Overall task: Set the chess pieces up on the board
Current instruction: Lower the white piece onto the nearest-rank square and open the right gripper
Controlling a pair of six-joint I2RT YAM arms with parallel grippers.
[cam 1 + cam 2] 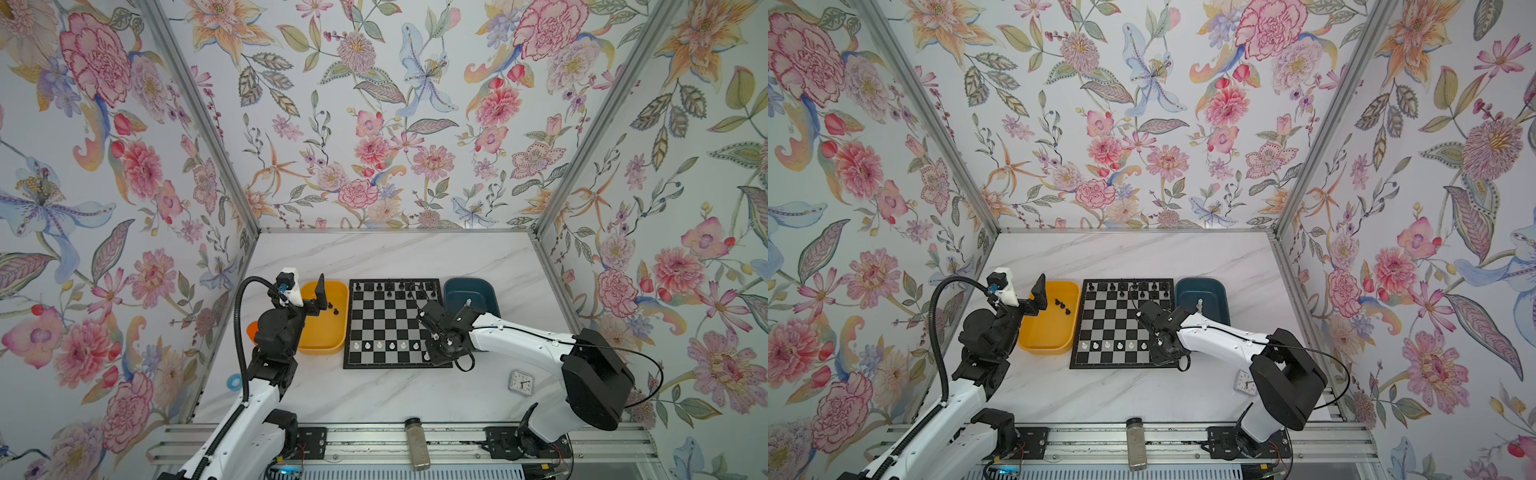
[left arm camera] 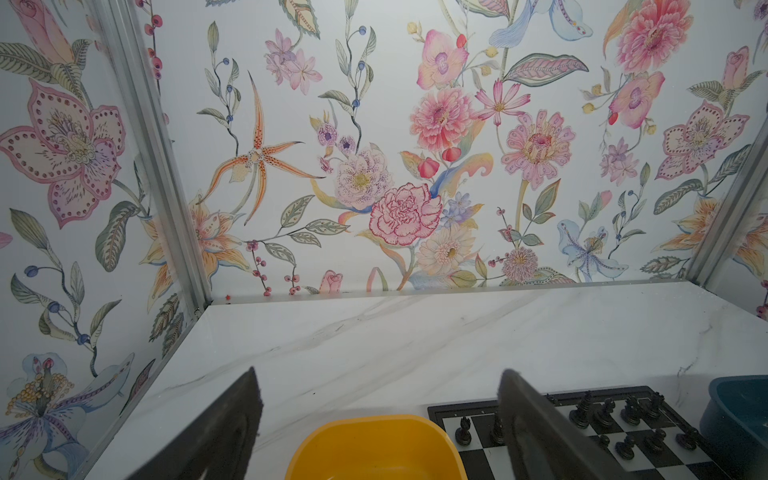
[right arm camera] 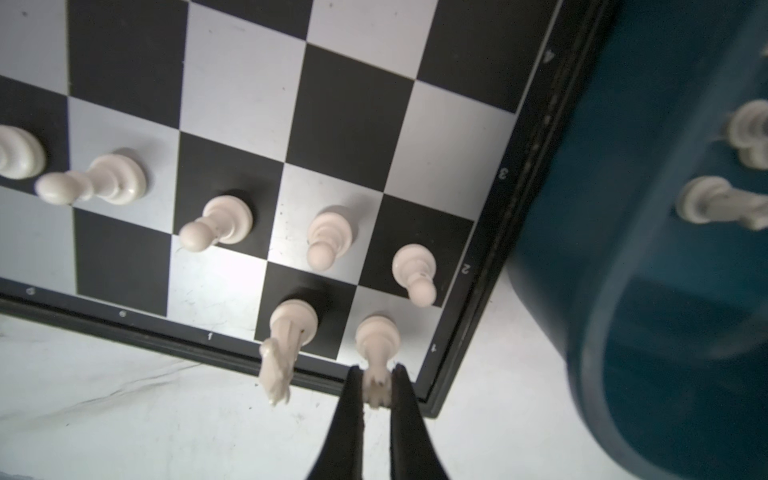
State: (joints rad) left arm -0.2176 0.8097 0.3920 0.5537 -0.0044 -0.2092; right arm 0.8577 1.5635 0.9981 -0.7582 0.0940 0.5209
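Grips white rook (image 3: 377, 337) in right claw (image 3: 376, 376), base at near-right corner square of board (image 3: 241, 83). Holds left claw (image 2: 379, 374) wide open above yellow tray (image 2: 374, 440). Risks toppling rook into neighbouring knight (image 3: 286, 332) if released tilted or withdrawn skewed.

Board (image 1: 388, 322) middle lies open between chess pieces (image 1: 379, 345).

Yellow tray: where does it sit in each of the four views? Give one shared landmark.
In a top view: yellow tray beside the left edge of the chessboard.
In a top view: same place, yellow tray left of the chessboard.
Left wrist view: yellow tray partly cut off, beside the chessboard corner.
Right wrist view: not in it; only the dark blue tray shows.
Shared landmark: the chessboard, in all four.
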